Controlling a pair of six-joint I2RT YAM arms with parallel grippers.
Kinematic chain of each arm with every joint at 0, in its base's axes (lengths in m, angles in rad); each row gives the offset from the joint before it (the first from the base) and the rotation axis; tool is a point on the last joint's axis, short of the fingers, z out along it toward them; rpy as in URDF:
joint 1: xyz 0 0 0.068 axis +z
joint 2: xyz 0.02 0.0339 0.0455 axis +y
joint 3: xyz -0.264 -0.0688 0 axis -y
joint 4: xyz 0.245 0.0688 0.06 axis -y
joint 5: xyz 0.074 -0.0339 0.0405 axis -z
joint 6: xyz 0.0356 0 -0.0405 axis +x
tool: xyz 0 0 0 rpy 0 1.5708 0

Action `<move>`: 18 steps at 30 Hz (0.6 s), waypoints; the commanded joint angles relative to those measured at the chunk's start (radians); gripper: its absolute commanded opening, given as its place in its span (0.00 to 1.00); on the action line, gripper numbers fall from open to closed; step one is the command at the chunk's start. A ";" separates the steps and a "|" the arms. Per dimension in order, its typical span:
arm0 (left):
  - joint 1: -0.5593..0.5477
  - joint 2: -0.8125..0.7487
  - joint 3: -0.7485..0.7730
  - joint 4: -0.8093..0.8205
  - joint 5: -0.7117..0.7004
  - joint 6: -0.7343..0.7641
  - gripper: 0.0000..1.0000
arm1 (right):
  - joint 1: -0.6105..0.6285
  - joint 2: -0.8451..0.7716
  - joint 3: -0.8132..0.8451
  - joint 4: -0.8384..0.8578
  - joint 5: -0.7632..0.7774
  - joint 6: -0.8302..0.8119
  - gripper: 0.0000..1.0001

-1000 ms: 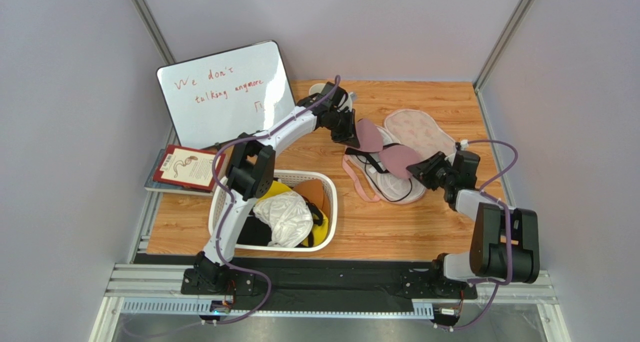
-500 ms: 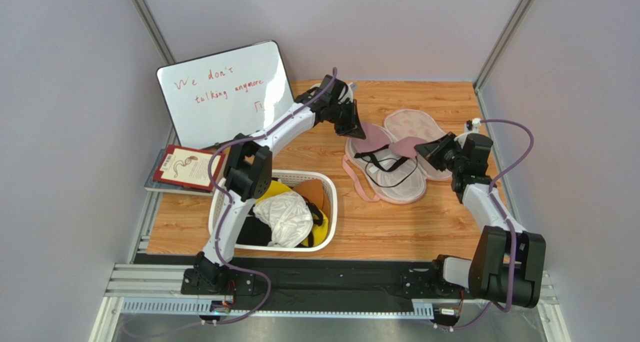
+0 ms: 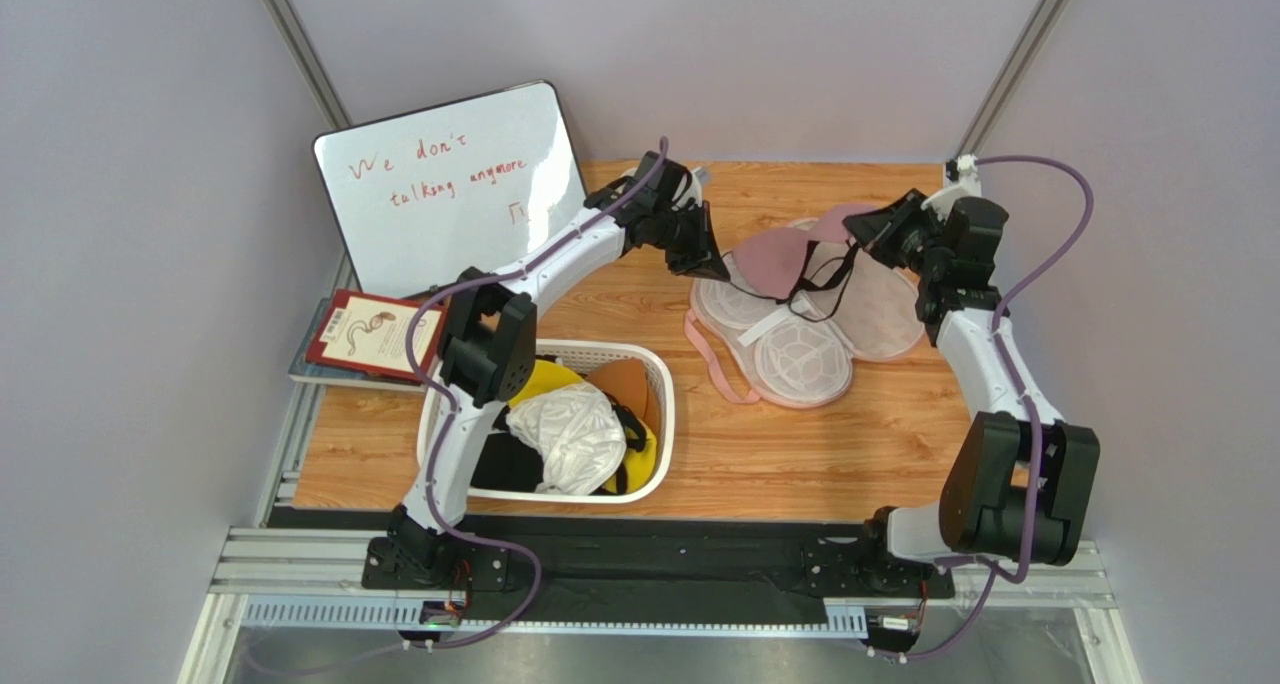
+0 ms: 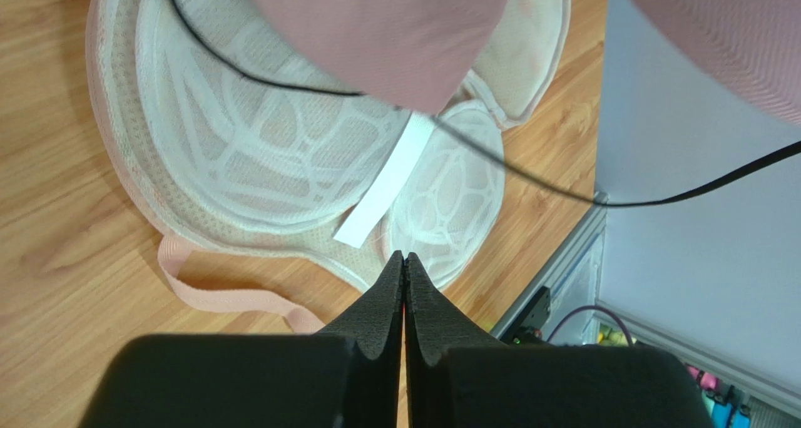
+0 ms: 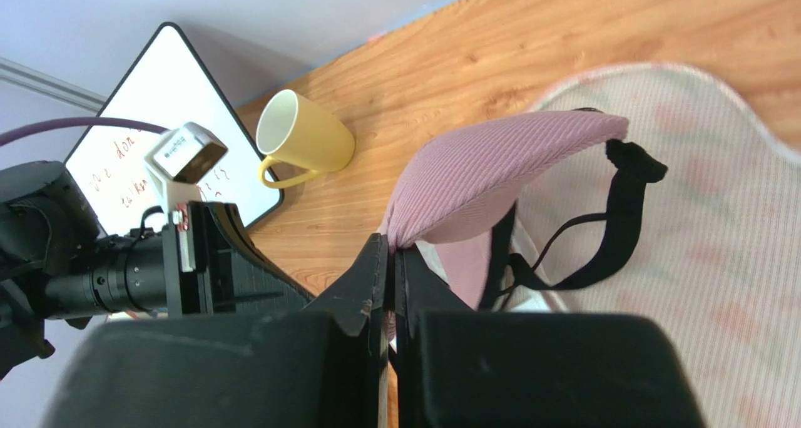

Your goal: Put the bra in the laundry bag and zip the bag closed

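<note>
Bra [image 3: 774, 260]: held aloft above the opened laundry bag [image 3: 804, 357], one cup pinched by right gripper [image 5: 391, 243]. Left gripper [image 4: 404, 259]: clenched, nothing seen between fingers. Step: insertion. Required next: bra lowered into bag.

The bra [image 3: 781, 260] has dusty pink ribbed cups with black straps and trim. The laundry bag [image 3: 796, 351] is cream-white mesh over a white curved lattice, with pink edging and a pink loop; its far right flap carries a faint pink-and-green print. The mug [image 5: 306, 137] is yellow with a pale interior. The whiteboard [image 3: 451, 189] is white, black-framed, with red handwriting. The basket [image 3: 666, 422] is white. The table [image 3: 781, 444] is orange-brown wood grain. The book [image 3: 368, 335] has a red cover.
</note>
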 commanded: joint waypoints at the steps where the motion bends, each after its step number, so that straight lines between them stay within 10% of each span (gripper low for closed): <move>1: 0.005 -0.092 -0.039 0.019 0.006 0.012 0.00 | 0.023 0.040 0.083 -0.060 -0.057 -0.126 0.00; 18: -0.012 -0.153 -0.141 0.019 0.003 0.034 0.02 | 0.167 -0.174 -0.341 -0.108 0.017 -0.142 0.00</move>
